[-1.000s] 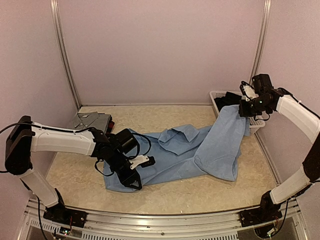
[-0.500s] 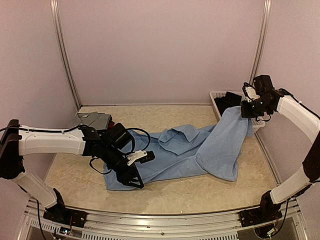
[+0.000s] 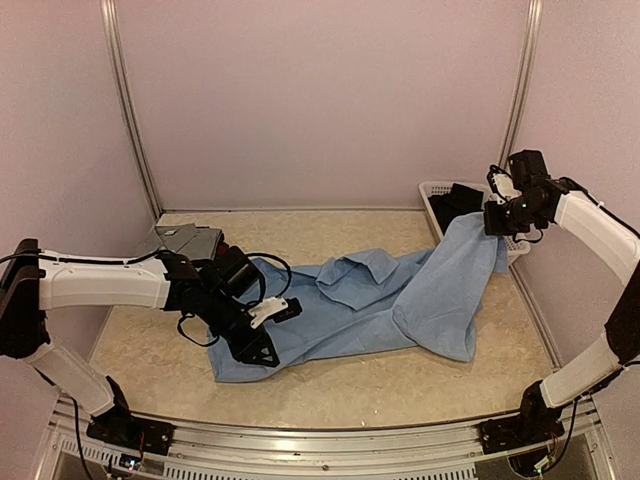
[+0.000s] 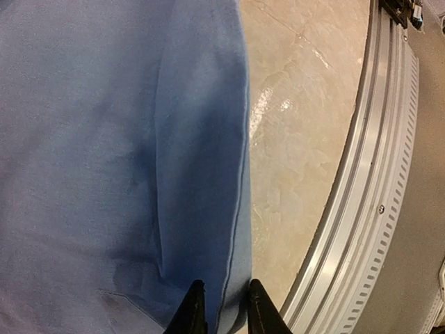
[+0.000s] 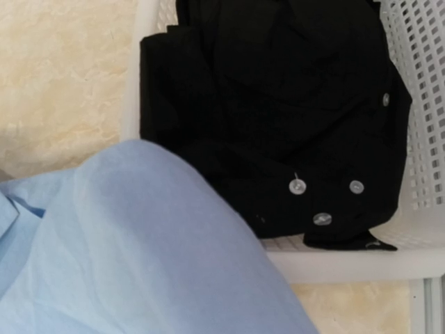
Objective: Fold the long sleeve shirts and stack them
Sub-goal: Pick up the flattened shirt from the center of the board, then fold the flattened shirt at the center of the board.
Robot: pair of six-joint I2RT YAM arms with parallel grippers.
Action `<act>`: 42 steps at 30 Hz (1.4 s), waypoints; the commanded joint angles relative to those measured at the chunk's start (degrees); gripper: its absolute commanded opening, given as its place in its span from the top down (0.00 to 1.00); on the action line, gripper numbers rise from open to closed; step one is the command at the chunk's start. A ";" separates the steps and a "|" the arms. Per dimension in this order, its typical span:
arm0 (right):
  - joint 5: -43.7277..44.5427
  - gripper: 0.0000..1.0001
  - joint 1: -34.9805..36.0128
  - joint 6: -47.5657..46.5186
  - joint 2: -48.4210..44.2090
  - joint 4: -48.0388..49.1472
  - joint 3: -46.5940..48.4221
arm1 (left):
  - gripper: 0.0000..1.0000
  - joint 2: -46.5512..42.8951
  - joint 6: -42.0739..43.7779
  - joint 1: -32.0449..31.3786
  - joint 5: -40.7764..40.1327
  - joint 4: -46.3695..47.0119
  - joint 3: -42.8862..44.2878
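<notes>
Logging positions, both arms on one garment. Light blue shirt (image 3: 350, 305) lies rumpled across the middle of the table (image 3: 330, 390), running from the near left to the far right. Its far-right end is lifted clear of the surface and hangs in a broad drape from the right gripper (image 3: 497, 222), which sits raised just beside the white mesh basket (image 5: 361, 264). Right wrist view: the fingers are hidden behind the blue cloth, but the jaws are fully together and the overhead view shows the cloth hanging from them, so this gripper is clamped on the shirt. The same view shows a black garment (image 5: 278, 104) with small white buttons (image 5: 297, 186) bunched inside the basket. Left gripper (image 4: 224, 287) is low at the shirt's near-left corner. Left wrist view: the two dark fingertips stand a narrow gap apart, astride the stitched hem, with blue cloth between them. Whether they actually pinch the hem cannot be told. Bare table and the slotted metal rail (image 4: 361, 209) lie to the right of that hem. Grey shirt (image 3: 185, 241) lies flat at the far left corner of the table, apart from the blue one, just beyond the left arm.
</notes>
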 commanded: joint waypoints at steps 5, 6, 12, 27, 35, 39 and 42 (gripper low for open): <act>0.45 1.00 -2.68 0.42 -0.76 0.65 0.14 | 0.74 0.11 0.30 0.32 -1.92 0.40 -1.15; 0.14 1.00 -3.07 0.52 -0.89 0.74 0.20 | 0.72 0.06 0.25 0.32 -1.70 0.47 -1.17; -0.52 1.00 -4.58 0.81 -1.40 0.92 0.00 | 0.68 1.11 0.48 -0.08 -0.14 0.41 -0.85; -1.48 1.00 -5.01 0.72 -0.86 1.19 0.22 | 0.92 -0.35 1.25 0.58 -2.53 -0.13 0.04; -7.39 1.00 -5.01 0.43 -0.68 2.17 -0.14 | 1.00 -0.25 -0.02 2.45 -6.48 -4.54 3.30; -10.55 1.00 -4.57 -0.44 -1.09 2.92 -0.15 | 1.00 -0.83 -1.08 4.05 -9.20 -6.13 3.77; -12.47 1.00 -3.65 -0.66 -1.16 3.90 -0.23 | 1.00 -2.12 -1.21 5.28 -10.90 -7.31 4.51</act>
